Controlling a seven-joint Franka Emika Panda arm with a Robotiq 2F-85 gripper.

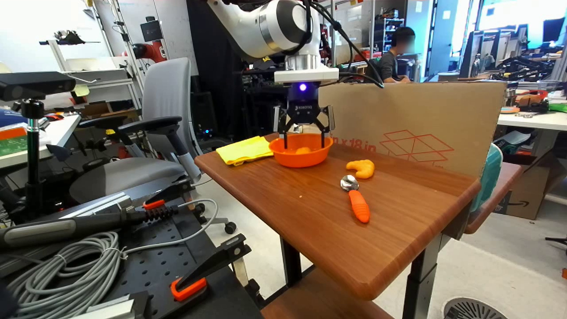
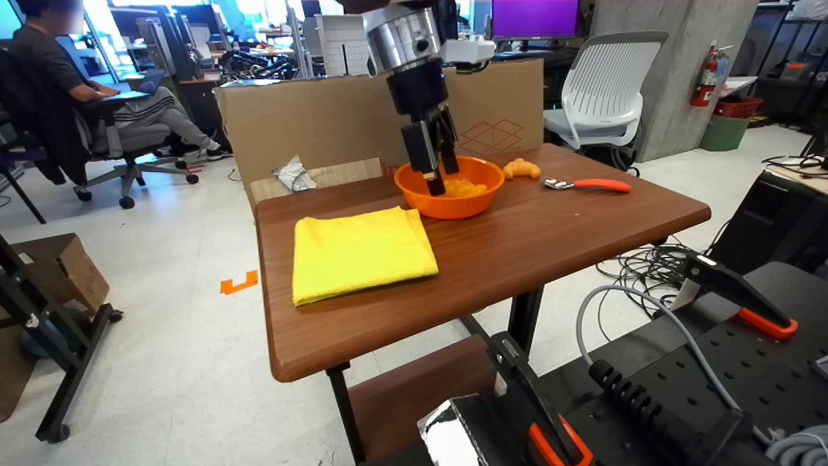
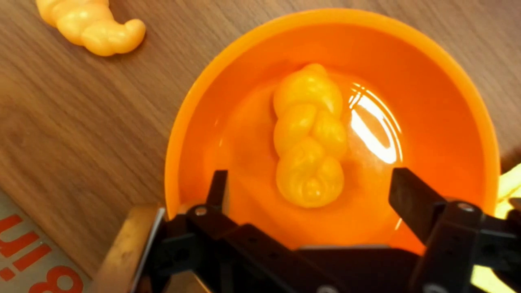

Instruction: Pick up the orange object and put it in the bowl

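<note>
The shallow orange bowl [image 1: 301,160] stands on the table in both exterior views [image 2: 453,207] and fills most of the wrist view [image 3: 439,101]. A braided yellow-orange lump [image 3: 311,134] lies inside it. A curved yellow-orange lump [image 1: 366,168] lies on the table beside the bowl, also in the wrist view [image 3: 91,30]. I cannot tell which lump is the orange object. My gripper [image 1: 304,144] points down over the bowl, fingertips below the rim. It is open and holds nothing; in the wrist view [image 3: 310,175] its fingers stand apart on either side of the braided lump's near end.
A folded yellow cloth [image 2: 362,255] lies beside the bowl. A spoon with an orange handle [image 1: 359,206] lies near the curved lump. A cardboard panel [image 1: 416,119] stands along one table edge. The wooden table [image 1: 310,212] has open edges elsewhere.
</note>
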